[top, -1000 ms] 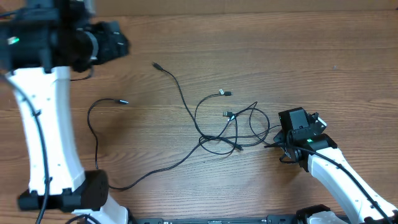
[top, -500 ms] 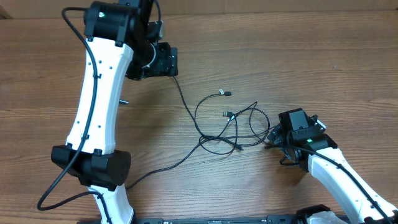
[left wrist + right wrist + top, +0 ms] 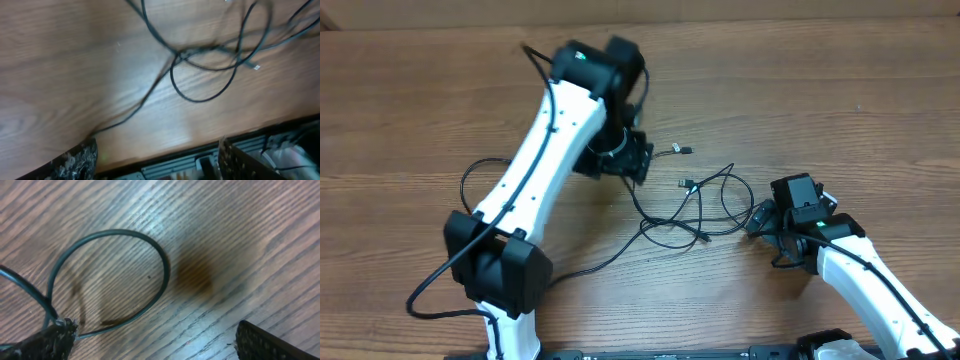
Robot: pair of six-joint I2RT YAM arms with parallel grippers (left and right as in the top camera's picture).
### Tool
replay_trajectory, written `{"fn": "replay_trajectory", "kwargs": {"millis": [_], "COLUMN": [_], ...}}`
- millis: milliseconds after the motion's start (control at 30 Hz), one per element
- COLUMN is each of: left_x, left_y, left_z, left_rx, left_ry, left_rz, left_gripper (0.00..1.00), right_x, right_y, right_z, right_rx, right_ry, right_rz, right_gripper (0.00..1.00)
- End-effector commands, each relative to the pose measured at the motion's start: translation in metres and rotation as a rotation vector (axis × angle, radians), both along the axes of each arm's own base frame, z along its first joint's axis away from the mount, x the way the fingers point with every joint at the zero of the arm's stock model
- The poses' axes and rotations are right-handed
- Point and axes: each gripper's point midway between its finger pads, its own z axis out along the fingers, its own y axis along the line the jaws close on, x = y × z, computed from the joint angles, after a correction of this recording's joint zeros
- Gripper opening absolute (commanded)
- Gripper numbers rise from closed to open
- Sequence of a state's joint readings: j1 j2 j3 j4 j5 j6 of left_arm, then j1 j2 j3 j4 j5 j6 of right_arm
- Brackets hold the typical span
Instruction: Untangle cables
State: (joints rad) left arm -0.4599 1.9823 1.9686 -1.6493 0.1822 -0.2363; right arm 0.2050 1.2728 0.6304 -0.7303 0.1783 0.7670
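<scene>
Overhead: the cables (image 3: 665, 228) lie on the table (image 3: 880, 90) as a loose tangle at centre, with loops crossing between the two arms and one long strand trailing toward the near left edge. The left gripper (image 3: 638, 165) hangs over the tangle's upper left, and the right gripper (image 3: 760, 218) sits at its right edge. Left wrist view: the fingers (image 3: 75, 160) stand wide apart with nothing between them, and the crossing lies on the wood well ahead of them. Right wrist view: the fingers (image 3: 45, 342) are also spread wide; one loop curves in front, passing just beside the left finger, ungripped. Assessment: the cords appear thin, light and limp, so one is likely to slide on the wood and drag its neighbours along. A hold on a single free strand outside the crossing, or near a plug end (image 3: 686, 183), looks soundest; the plugs may snag in loops.
</scene>
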Motion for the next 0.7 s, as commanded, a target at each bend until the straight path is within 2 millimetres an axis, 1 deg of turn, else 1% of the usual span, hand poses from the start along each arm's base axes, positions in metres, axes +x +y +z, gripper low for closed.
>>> {"fn": "replay_trajectory", "kwargs": {"millis": [0,133,267,400,467,567,667], "left_x": [-0.020,-0.042,-0.055,-0.068,-0.074,-0.081,-0.080], "left_y": [-0.014,-0.042,-0.049,-0.063,-0.064,-0.058,-0.059], "left_z": [-0.015,-0.040,-0.064,-0.084,-0.095,-0.110,-0.121], "left_rx": [-0.003,-0.080,-0.054,-0.104,-0.096,-0.062,-0.063], "left_ry": [0.039,0.112,0.149,0.197,0.224,0.255,0.245], "left_rz": [-0.017,-0.044,0.003,0.039,0.092,0.164,0.207], "left_gripper": [0.77,0.77,0.77,0.77,0.76,0.74,0.74], "right_x": [0.028,0.041,0.045,0.046,0.047,0.048,0.049], "right_y": [0.008,0.006,0.000,-0.007,-0.010,-0.012,-0.012], "right_z": [0.027,0.042,0.045,0.046,0.046,0.047,0.047], "right_rx": [0.046,0.056,0.055,0.042,0.042,0.042,0.042], "right_ry": [-0.073,-0.114,-0.124,-0.128,-0.134,-0.135,-0.140], "right_rz": [0.080,0.080,0.059,0.040,0.029,0.020,0.019], "right_gripper": [1.00,1.00,1.00,1.00,1.00,1.00,1.00]}}
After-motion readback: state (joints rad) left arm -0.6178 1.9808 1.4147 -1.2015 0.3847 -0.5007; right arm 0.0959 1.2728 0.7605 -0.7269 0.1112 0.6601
